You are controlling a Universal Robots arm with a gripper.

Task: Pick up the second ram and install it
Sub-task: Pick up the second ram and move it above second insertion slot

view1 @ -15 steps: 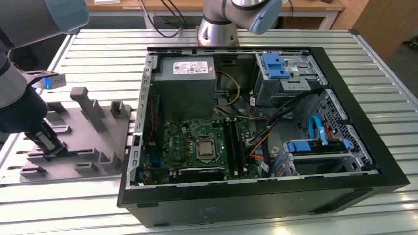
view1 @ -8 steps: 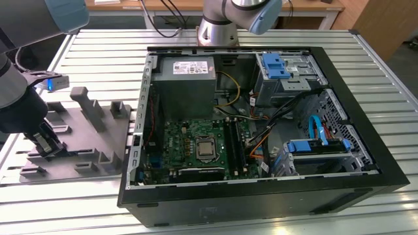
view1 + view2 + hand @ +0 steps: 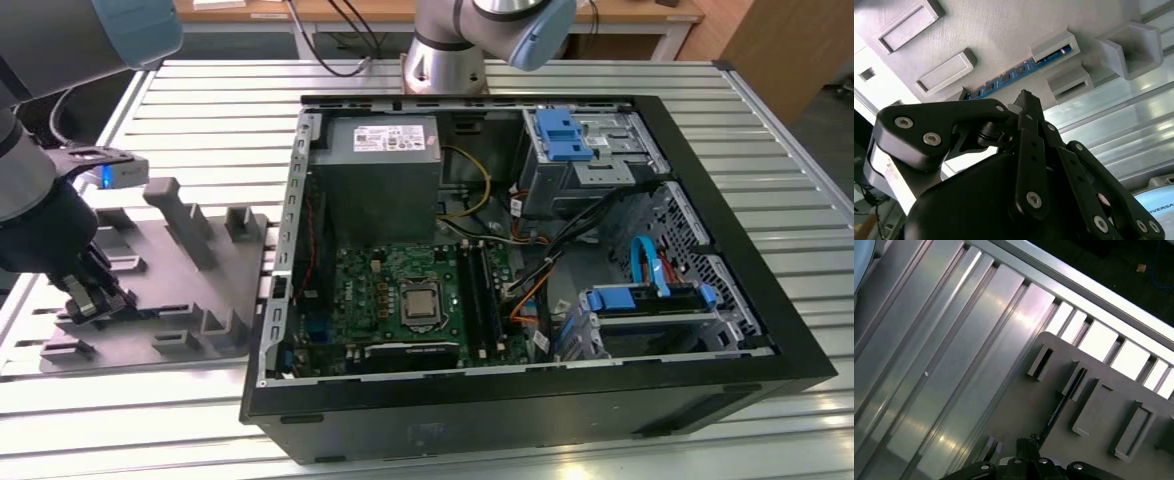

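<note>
In the second wrist view the black gripper [image 3: 1025,97] has its jaws drawn together with nothing between them, and their tip is just short of the second ram [image 3: 1009,77]. The stick stands on edge in the slots of the grey moulded holder plate [image 3: 1004,30], its board and row of black chips showing between two raised blocks. In the exterior view the gripper [image 3: 96,300] hangs low over the plate's [image 3: 160,290] corner on that view's left. The plate lies on the slatted metal bench [image 3: 747,180], beside the open computer case [image 3: 534,400]. Inside it, the motherboard [image 3: 400,300] carries long black memory slots [image 3: 478,290]. Behind the case stands the arm's base [image 3: 447,60].
</note>
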